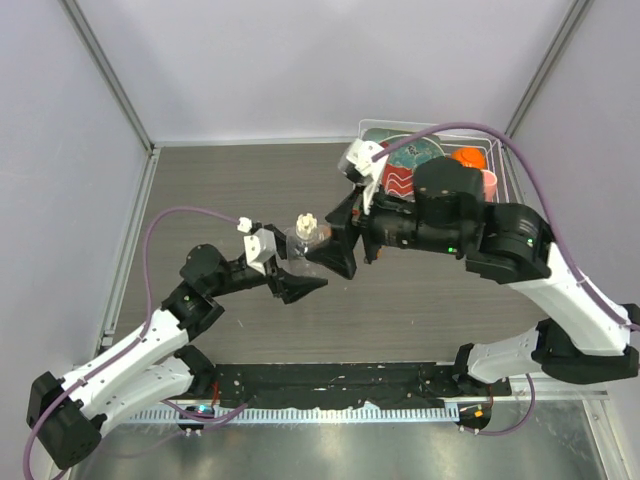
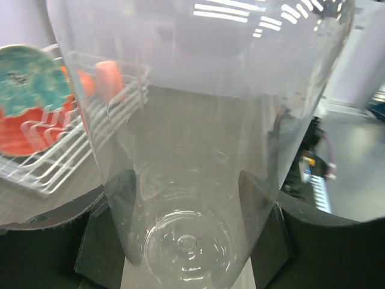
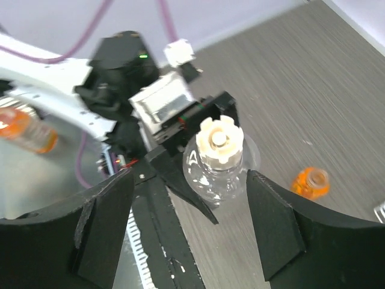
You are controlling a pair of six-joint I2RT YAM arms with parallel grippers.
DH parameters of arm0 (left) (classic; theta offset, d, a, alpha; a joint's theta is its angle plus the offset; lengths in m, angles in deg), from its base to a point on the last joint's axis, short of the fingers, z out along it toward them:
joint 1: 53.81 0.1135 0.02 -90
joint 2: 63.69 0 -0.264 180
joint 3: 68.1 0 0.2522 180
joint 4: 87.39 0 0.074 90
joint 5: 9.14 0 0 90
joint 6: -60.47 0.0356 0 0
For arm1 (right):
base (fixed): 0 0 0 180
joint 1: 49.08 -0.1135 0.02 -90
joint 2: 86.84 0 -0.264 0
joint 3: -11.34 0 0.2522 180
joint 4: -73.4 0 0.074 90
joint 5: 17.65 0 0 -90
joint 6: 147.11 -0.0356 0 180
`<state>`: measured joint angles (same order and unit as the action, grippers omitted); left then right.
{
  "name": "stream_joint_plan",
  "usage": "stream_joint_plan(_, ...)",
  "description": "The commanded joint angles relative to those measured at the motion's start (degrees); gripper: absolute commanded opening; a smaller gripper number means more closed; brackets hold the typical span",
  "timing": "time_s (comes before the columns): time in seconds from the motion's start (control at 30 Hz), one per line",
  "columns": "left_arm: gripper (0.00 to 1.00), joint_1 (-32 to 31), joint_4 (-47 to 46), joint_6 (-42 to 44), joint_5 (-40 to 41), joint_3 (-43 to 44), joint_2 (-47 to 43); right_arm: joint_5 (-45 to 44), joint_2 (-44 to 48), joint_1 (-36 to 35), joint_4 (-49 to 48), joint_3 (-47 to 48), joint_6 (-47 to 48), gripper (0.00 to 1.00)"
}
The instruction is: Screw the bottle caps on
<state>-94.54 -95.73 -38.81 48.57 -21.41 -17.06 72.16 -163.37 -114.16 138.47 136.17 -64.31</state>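
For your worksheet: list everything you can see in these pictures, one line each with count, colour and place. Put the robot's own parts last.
clear bottle: one, colourless, held in the left gripper
cream cap: one, cream-white, on the clear bottle's neck
orange bottle: one, orange, standing on the table
orange bottle: one, translucent orange, beyond the left arm in the right wrist view
dish rack: one, white wire, far right corner
plate: one, teal and orange-red, in the rack
pink cup: one, pink, in the rack
orange ball: one, orange, in the rack
table: one, grey-brown
left gripper: one, black, gripping the bottle
right gripper: one, black, open, short of the cap
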Motion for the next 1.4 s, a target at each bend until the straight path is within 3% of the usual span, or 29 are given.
stream_joint_plan(0.0,0.0,0.5,-6.1,-3.0,-16.3,0.6,-0.3,15.7,3.1,0.5,-0.5,2.8,6.9,0.81)
stream_joint_plan(0.33,0.0,0.7,-6.7,-8.2,-25.3,2.3,0.9,16.3,2.8,0.5,0.5,3.8,10.6,0.84)
stream_joint_plan(0.63,0.0,0.9,-8.2,-11.9,-31.3,3.4,2.3,20.9,0.4,0.5,-1.8,4.1,13.5,0.77)
stream_joint_plan(1.07,0.0,1.0,-7.6,-12.5,-32.6,3.3,1.9,22.9,-0.4,0.8,-3.0,2.7,13.9,0.59)
stream_joint_plan(1.37,0.0,1.4,-8.2,-13.0,-31.8,3.6,2.1,23.1,-0.5,1.0,-3.1,0.6,13.4,0.56)
